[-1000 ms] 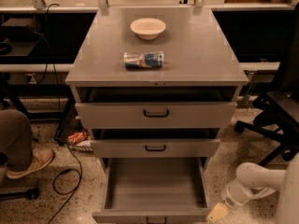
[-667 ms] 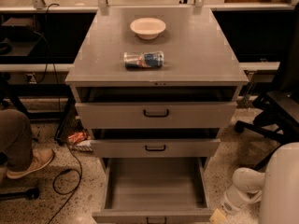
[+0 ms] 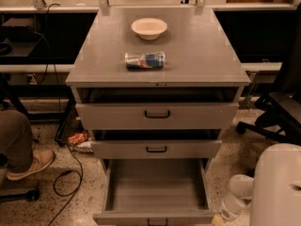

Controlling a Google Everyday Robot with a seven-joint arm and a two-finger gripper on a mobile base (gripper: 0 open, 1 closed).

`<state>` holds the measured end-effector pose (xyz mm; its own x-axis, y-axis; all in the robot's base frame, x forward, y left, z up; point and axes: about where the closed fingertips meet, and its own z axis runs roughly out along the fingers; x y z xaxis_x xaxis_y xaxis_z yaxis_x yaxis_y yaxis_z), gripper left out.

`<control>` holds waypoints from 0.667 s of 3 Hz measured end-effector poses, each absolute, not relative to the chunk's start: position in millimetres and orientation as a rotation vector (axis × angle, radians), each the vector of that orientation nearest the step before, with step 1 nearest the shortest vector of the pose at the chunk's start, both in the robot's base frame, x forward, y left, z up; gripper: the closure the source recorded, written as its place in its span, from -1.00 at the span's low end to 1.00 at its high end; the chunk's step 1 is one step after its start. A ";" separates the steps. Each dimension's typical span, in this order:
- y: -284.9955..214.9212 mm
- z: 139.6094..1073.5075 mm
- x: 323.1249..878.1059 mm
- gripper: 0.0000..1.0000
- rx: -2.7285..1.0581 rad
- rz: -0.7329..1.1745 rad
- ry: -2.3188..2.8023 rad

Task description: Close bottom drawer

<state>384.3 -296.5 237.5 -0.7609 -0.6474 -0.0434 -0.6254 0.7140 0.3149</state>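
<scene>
Low at the bottom right of the view, gripper point(image 3: 220, 216), partly cut by the lower edge; shows only a pale tip and a rounded white wrist. Cannot tell whether released or clenched. Just behind it and to its right, broad white arm point(image 3: 277, 182), filling the corner.

Just left of the gripper, bottom drawer point(image 3: 155, 187): pulled well out, deep grey tray open to view, front panel down at the lower edge, small black pull handle point(image 3: 157, 221) barely showing. Sits near the gripper at its front right corner; touching or apart, cannot tell.

Up and left of the gripper, middle drawer point(image 3: 188, 149), slightly ajar, black handle at centre. Higher still, top drawer point(image 3: 197, 115), also out a little, dark gap above its front.

Well above the gripper and to its left, on the grey cabinet top point(image 3: 207, 55): can point(image 3: 145, 60) lying on its side, and beyond it a pale bowl point(image 3: 149, 27), upright, apart from the can.

Above and right of the gripper, black office chair point(image 3: 277, 112). Far to the gripper's left, past the open drawer: tan shoe point(image 3: 30, 164) on a trousered leg, black cable point(image 3: 66, 187) looping over the speckled floor, crumpled wrapper point(image 3: 77, 138) by the cabinet's foot.
</scene>
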 end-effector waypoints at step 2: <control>-284.6 209.1 381.9 1.00 1.096 -0.549 -2.836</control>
<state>381.9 -284.6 209.1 -0.7473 -0.6599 -0.0783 -0.6415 0.6856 0.3442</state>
